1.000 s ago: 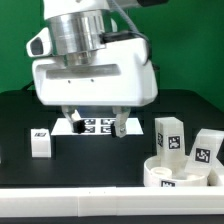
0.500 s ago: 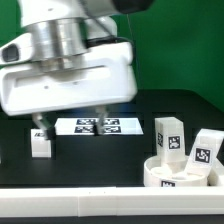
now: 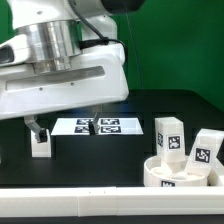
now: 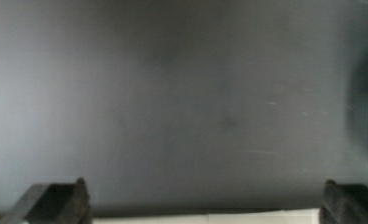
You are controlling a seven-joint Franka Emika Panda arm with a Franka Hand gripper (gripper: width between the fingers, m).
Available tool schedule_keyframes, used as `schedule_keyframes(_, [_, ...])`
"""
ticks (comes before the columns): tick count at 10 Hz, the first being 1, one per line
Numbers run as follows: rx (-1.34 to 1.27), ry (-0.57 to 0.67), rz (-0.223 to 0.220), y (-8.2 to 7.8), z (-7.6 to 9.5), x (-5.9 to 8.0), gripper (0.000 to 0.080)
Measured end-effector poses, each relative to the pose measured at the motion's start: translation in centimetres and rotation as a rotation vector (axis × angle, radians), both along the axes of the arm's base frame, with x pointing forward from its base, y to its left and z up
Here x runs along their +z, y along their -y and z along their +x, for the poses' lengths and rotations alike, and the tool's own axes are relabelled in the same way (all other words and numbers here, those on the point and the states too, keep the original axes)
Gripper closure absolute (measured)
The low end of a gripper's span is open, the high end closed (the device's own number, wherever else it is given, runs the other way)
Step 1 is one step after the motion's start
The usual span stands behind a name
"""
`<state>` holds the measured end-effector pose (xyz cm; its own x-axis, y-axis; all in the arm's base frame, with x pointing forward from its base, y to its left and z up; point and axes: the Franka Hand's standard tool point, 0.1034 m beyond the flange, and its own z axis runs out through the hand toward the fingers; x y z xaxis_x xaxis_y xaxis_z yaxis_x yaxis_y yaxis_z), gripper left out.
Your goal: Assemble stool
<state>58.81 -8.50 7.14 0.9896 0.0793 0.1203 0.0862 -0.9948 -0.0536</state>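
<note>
while the claw (image 3: 63,127) hangs with fingers wide apart, gripping nothing, one seat (image 3: 180,172), a leg (image 3: 169,137) and a second leg (image 3: 208,150) sit near the desk's (image 3: 100,162) near corner at the exterior view's right, well apart from it; the third leg (image 3: 40,143) stands just beside one finger.

A plain green wall (image 3: 185,50) stands behind the black table (image 3: 110,155), evenly lit.

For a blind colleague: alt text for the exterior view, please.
The arm's open gripper hangs over a black table beside a small white leg. A second leg and a third leg stand in the round seat at the exterior view's right.
</note>
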Motion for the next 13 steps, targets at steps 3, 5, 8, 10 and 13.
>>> schedule_keyframes(3, [0.08, -0.002, -0.043, -0.3, -0.1, -0.1, 0.0151])
schedule_keyframes(5, [0.077, -0.018, -0.034, -0.5, -0.2, -0.2, 0.0151])
schedule_keyframes(8, [0.042, -0.008, -0.06, 1.9, -1.7, -0.5, 0.0151])
schedule_keyframes(10, [-0.01, -0.011, -0.084, 4.7, -3.6, -0.8, 0.0151])
schedule_keyframes(13, [-0.028, -0.075, -0.052, 3.8, -4.0, -1.0, 0.0151])
